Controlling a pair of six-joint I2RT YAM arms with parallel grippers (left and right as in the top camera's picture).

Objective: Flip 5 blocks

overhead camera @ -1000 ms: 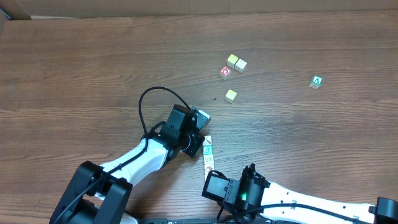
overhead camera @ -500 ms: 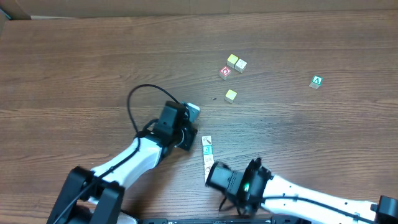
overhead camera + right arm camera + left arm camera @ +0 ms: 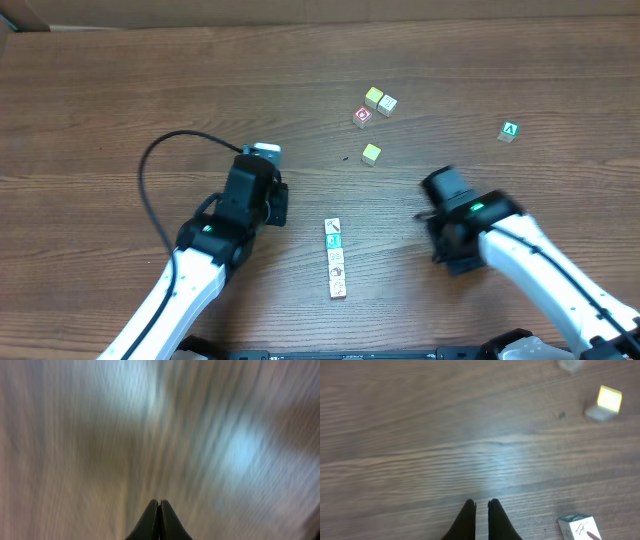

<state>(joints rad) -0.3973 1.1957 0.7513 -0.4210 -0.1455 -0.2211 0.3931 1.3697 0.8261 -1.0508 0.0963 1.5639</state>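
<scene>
Now, five tiny blocks (image 3: 336, 258) lie in a row near the table's (image 3: 120, 100) front edge, likely light and rigid, best pinched across opposite sides; left gripper (image 3: 481, 506) and right gripper (image 3: 159, 505) both closed, empty.

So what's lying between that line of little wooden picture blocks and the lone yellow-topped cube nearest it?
Nothing: only bare wooden table separates the line of picture blocks from the lone yellow-topped cube, as the overhead view shows.

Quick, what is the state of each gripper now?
Left gripper: shut, holding nothing.
Right gripper: shut, holding nothing.
</scene>
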